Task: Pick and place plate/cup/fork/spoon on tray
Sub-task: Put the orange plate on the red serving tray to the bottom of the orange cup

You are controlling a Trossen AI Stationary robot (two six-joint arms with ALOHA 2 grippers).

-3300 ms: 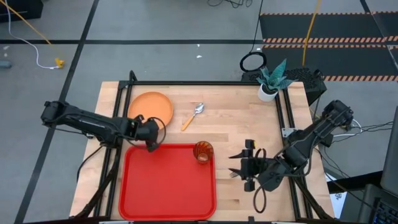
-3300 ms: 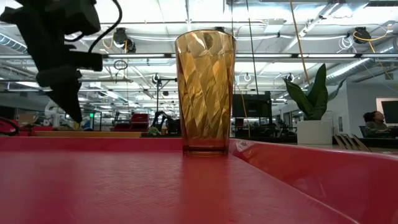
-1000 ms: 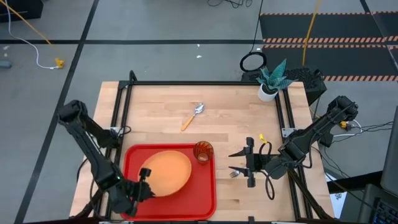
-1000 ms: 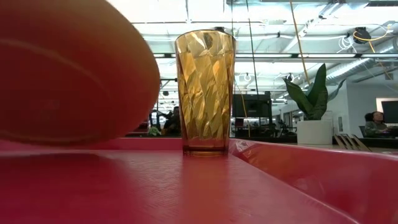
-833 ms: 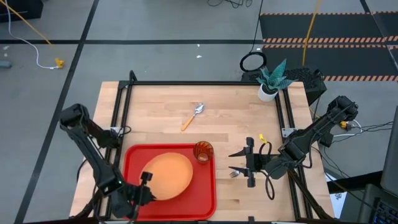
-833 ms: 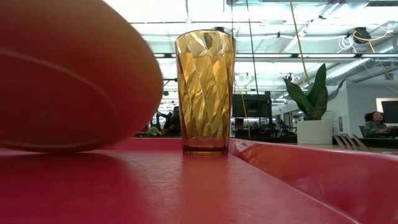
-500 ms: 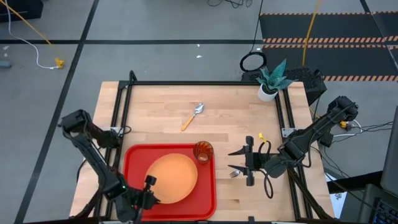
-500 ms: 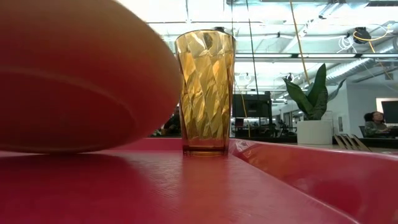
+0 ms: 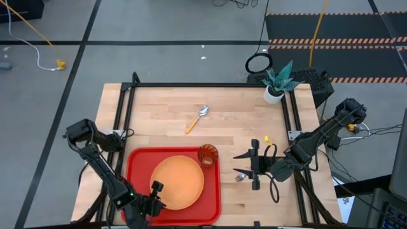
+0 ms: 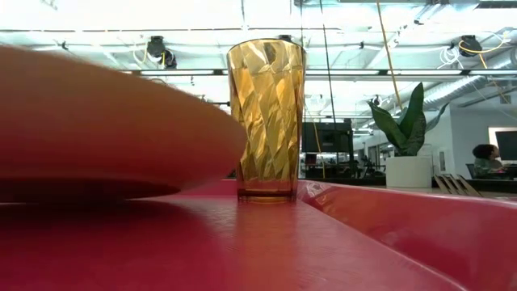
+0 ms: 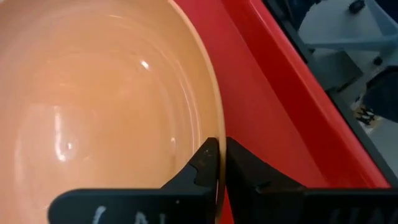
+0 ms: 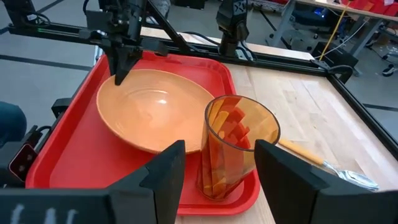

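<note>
Over the red tray, which lies on the table at the near edge left of the middle, the orange plate is held by the left gripper. The plate's near-left rim is clamped between the two dark fingers, as is seen in the left wrist view, where the rim runs down into the narrow slot between them. From table height the plate is seen nearly level, with a dark shadow under it on the tray floor; whether its underside is touching the tray cannot be told.

At the tray's far right corner the amber cup is stood upright, just beside the plate's far right rim. It is shown close up in the right wrist view, with the plate behind it and the left gripper pinched on the plate's far rim.

On the bare wood beyond the tray, toward the table's far edge, the spoon is laid at a slant, well apart from the tray. To the right of the tray the right gripper is held with its fingers spread wide apart and nothing between them. The fork is partly seen on the wood beside that gripper. At the far right corner a white pot with a green plant is placed.
</note>
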